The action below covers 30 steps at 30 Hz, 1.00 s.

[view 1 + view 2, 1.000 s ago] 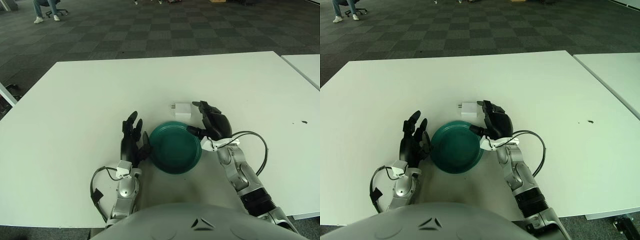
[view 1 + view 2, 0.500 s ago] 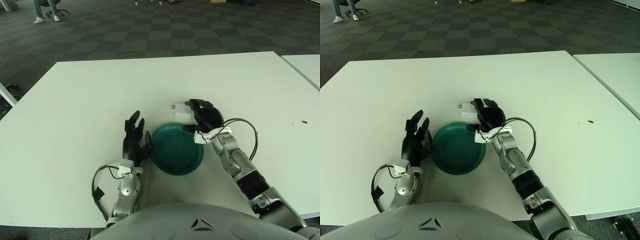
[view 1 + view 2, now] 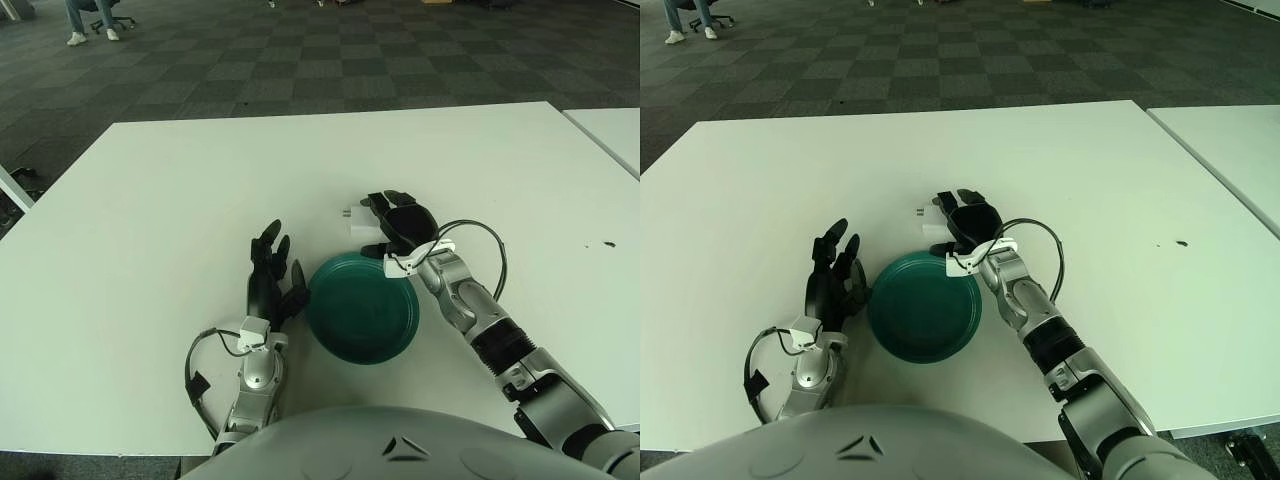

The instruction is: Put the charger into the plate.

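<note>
Just beyond the far rim of the green plate (image 3: pixel 362 320), the white charger (image 3: pixel 360 218) lies on the white table (image 3: pixel 150 210), partly covered by the right hand (image 3: pixel 398 222), whose dark fingers drape over its top. They are still open and have not closed on the body; the charger shows as a white block with its prongs pointing left. The left hand (image 3: pixel 270 285) stands just left of the plate with its fingers spread and upright, holding nothing, close to the rim.

The step in hand looks like securing the charger. It would go best if the fingers squeeze the 2 broad faces of the block, not the prongs, before any lift. Then only a short carry toward the near side is needed, clearing the rim and setting down near the plate's centre.
</note>
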Available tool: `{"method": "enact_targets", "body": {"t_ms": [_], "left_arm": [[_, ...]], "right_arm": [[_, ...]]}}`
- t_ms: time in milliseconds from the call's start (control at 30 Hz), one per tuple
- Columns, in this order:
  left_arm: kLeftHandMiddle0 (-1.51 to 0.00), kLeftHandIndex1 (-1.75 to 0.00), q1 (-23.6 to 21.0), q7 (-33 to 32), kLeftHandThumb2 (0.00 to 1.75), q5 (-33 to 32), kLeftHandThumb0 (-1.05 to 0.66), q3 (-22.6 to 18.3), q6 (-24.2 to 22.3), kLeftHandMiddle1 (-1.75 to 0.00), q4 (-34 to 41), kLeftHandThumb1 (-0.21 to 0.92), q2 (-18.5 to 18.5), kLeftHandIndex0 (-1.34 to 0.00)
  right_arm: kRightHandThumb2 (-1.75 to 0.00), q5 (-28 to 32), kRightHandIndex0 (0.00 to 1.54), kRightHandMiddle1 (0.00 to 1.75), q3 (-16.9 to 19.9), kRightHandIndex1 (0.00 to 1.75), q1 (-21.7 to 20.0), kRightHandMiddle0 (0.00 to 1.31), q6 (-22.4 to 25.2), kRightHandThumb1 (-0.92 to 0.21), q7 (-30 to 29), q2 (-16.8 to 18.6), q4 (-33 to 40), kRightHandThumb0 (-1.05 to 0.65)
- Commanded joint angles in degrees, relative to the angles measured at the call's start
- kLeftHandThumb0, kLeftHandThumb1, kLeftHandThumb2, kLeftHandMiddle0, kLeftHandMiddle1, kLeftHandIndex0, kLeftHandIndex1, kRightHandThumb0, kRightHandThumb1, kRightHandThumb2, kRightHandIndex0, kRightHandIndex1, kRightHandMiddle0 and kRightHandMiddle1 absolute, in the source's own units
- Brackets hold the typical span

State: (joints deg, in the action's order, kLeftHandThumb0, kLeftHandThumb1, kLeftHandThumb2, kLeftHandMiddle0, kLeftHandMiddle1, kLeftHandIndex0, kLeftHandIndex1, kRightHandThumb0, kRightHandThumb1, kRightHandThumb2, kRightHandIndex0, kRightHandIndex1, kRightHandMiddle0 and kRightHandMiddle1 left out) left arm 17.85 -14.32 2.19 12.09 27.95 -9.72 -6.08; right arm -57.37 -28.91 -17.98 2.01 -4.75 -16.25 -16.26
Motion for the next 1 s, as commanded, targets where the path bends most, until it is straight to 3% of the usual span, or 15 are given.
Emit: {"method": "enact_targets", "body": {"t_ms": [0, 967], "left_arm": [[-0.4, -0.8, 2.8, -0.6, 0.95, 1.2, -0.85, 0.3, -0.5, -0.01, -10.0, 0.92, -2.6, -0.01], [-0.37, -0.79, 1.7, -1.8, 0.92, 1.0, -0.84, 0.4, -0.7, 0.0, -10.9, 0.92, -3.2, 0.0]], "right_arm": [[-0.51, 1.0, 0.23, 0.68, -0.1, 0.0, -4.1, 0.0, -1.1, -0.92, -0.2, -0.2, -3.3, -0.67], [-0.55, 2.5, 0.25, 0.6, -1.2, 0.01, -10.7, 0.0, -3.5, -0.92, 2.7, -0.3, -7.5, -0.7]]}}
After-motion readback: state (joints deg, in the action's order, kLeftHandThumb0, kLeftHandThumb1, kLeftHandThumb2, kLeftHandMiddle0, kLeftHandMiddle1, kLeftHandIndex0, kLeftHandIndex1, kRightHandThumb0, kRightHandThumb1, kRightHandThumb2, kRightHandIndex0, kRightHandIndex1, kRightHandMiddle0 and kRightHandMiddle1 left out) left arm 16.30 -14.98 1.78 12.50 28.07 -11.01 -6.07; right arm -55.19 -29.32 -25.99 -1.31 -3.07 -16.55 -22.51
